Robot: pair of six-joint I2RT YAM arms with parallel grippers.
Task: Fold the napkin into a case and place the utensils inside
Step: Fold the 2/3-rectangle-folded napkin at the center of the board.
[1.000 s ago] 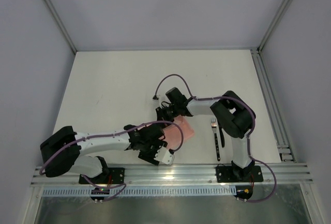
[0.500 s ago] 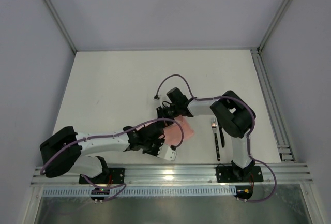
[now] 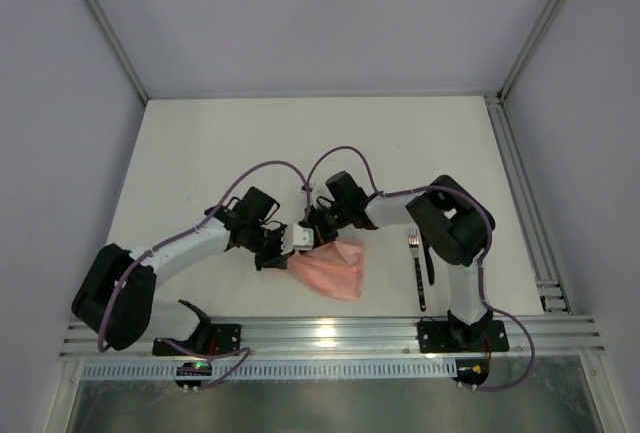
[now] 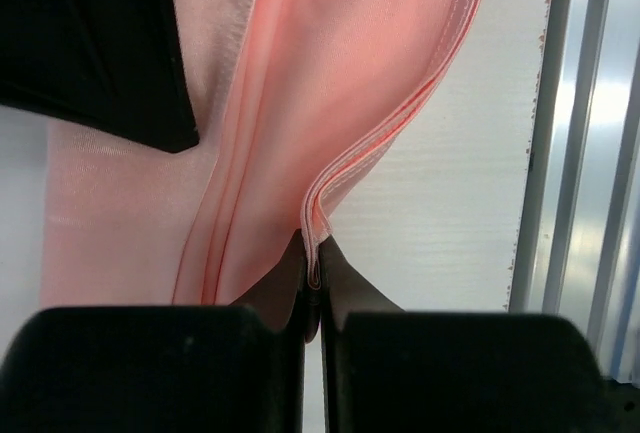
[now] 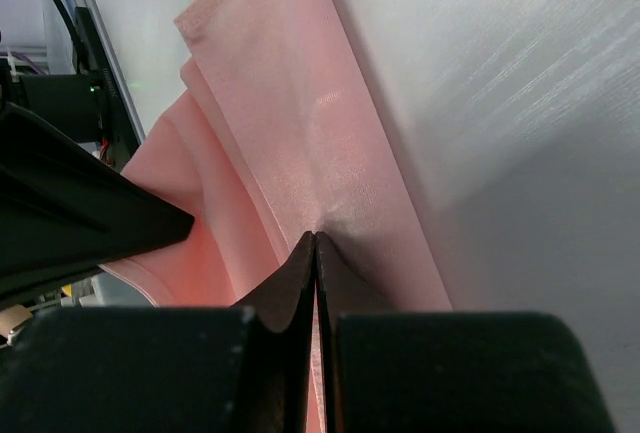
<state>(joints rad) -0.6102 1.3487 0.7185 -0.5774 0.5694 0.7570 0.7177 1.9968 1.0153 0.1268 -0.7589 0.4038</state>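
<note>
Napkin (image 3: 335, 268) lies part-folded on the white table (image 3: 220, 153), a salmon-pink wedge in several layers, and I have hold of it with one gripper. My left gripper (image 4: 313, 258) has its jaws pressed together on a doubled, hemmed edge at the napkin's left. My right gripper (image 5: 315, 241) is shut just as tightly but empty, its tips pressing down on the napkin near its far edge. The two come almost nose to nose there.

The utensils (image 3: 421, 275) lie to the napkin's right, apart from it, beside my right arm, the fork (image 3: 413, 241) with its pale tines at the far end.

The table is matte with a fine grain and bare beyond the napkin. A ribbed aluminium rail (image 3: 330, 333) runs along the napkin's near side, glare on it. Pale grey walls (image 3: 320, 13) close in on three sides, with slim metal posts (image 3: 105, 28) at the corners.
</note>
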